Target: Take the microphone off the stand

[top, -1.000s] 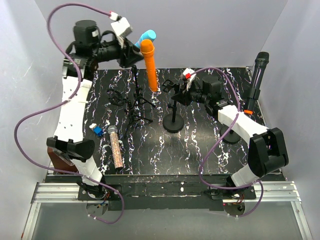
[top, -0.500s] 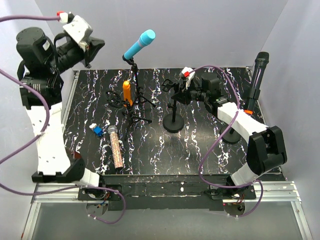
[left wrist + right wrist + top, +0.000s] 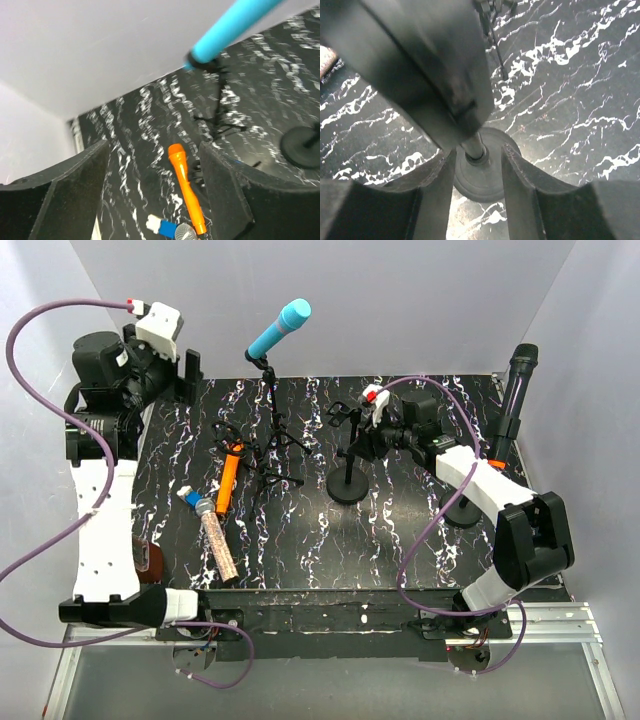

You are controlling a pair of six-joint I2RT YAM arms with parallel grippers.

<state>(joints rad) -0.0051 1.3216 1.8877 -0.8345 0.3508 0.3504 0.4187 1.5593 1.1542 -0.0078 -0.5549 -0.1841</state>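
Observation:
An orange microphone (image 3: 228,480) lies flat on the black marbled table, left of the tripod stand (image 3: 272,445); in the left wrist view the orange microphone (image 3: 186,187) shows far below, between the fingers. My left gripper (image 3: 188,375) hangs open and empty high over the table's back left corner. A blue microphone (image 3: 280,328) sits in the tripod stand's clip. My right gripper (image 3: 362,435) is open around the pole (image 3: 472,145) of the round-base stand (image 3: 348,485), whose clip is empty.
A silver-headed microphone (image 3: 215,540) and a small blue-and-white block (image 3: 187,497) lie next to the orange one. A black microphone (image 3: 515,390) stands in a third stand at the right wall. White walls close in the back and sides.
The left gripper let go of the orange microphone, which fell onto the table, and the left arm swung back to the left. The right gripper opened around the stand pole.

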